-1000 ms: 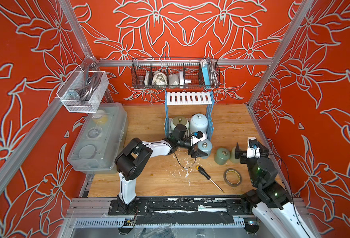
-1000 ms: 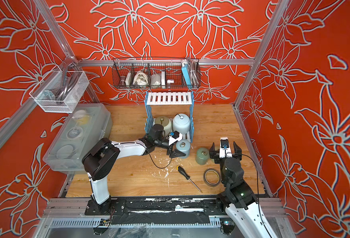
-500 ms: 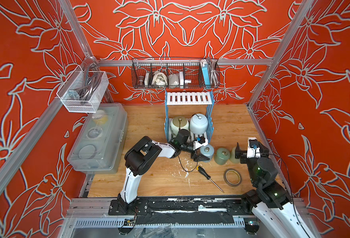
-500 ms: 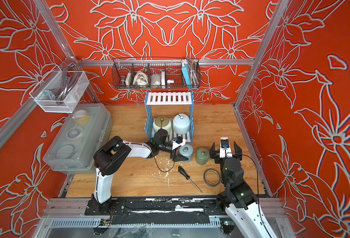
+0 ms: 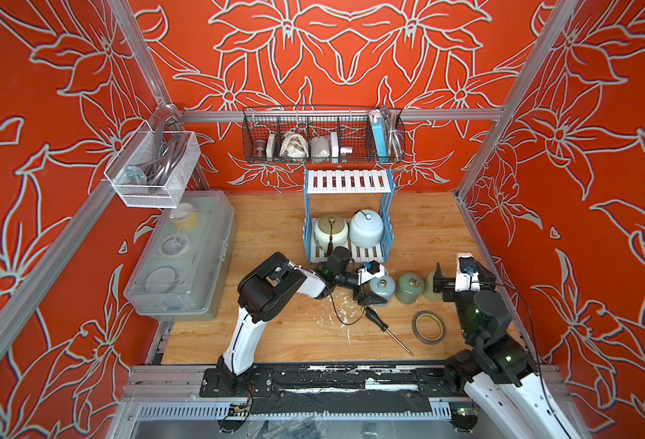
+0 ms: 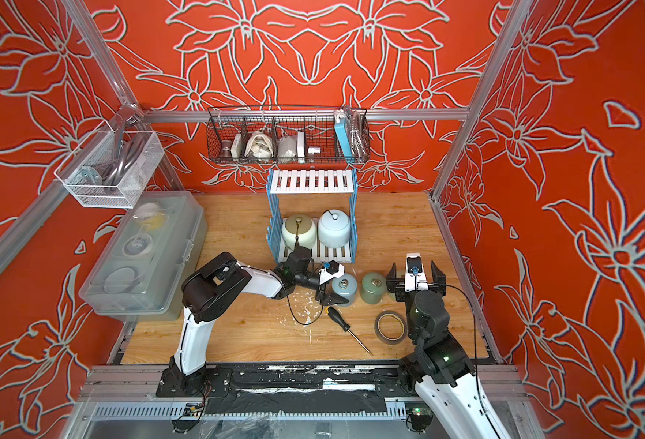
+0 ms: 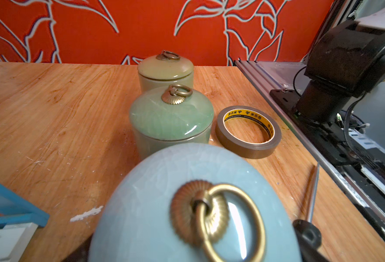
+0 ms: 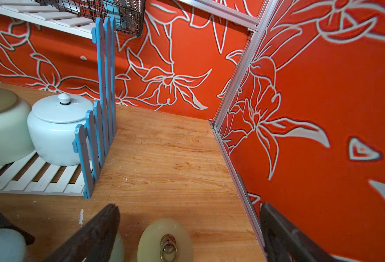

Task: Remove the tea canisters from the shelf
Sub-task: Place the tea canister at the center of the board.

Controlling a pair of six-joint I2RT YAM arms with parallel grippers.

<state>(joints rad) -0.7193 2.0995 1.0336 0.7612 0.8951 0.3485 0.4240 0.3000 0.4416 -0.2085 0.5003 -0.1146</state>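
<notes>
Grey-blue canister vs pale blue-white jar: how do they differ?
Place: the grey-blue canister is off the shelf, gripped by the left end effector; the pale blue-white jar is on the shelf's lower board, ungripped. Shape: the canister is a slim cylinder, the jar rounder and wider. Lid: brass ring pull on the canister, white knob on the jar. Both are upright and lidded.

Walls [image 5: 332, 57]: orange-red, white flower outlines.
Frame: aluminium rails [image 5: 446, 113] along wall edges.
Desk [image 5: 267, 228]: light wood, scuffed.

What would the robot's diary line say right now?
left pincer: gripping grey-blue canister, off shelf | right pincer: open above yellow-green canister | shelf: holds cream jar, pale-blue jar
</notes>
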